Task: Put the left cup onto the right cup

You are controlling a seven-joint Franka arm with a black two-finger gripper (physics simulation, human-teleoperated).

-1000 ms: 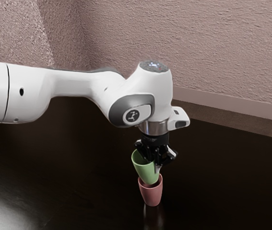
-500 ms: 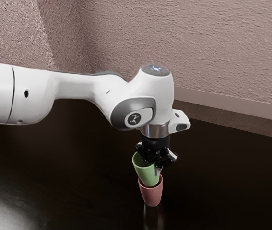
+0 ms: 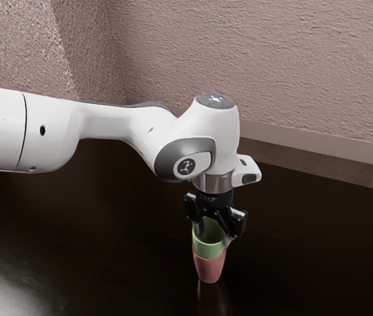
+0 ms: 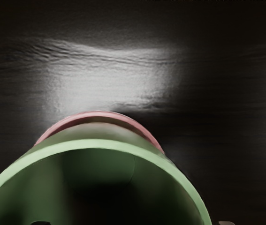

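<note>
- The black gripper (image 3: 214,228) is hanging straight down from the white Franka arm (image 3: 94,135), right over the two stacked cups.
- Its fingers are standing spread apart, one inside the green cup's mouth and one outside it; they are not pinching the cup's wall.
- The green cup (image 3: 206,247) is sitting upright inside the pink cup (image 3: 209,266), nested so that just its upper band is showing above the pink rim.
- The pink cup is standing upright on the dark, glossy table (image 3: 318,250), its narrow base on the surface.
- In the exterior view, the arm is reaching in from the left, with its wrist bent down above the cups.
- Behind the table, a rough pinkish-brown wall (image 3: 291,59) is running across the scene, with a pale baseboard (image 3: 318,141) along its foot.
- In the wrist view, the green cup (image 4: 95,143) is looming just under the hand, its open mouth facing the camera and its inside dark.
- The pink cup's rim (image 4: 100,116) is peeking out as a thin arc just beyond the green rim.
- A bright patch of light is gleaming on the table (image 4: 123,75) beyond the cups.
</note>
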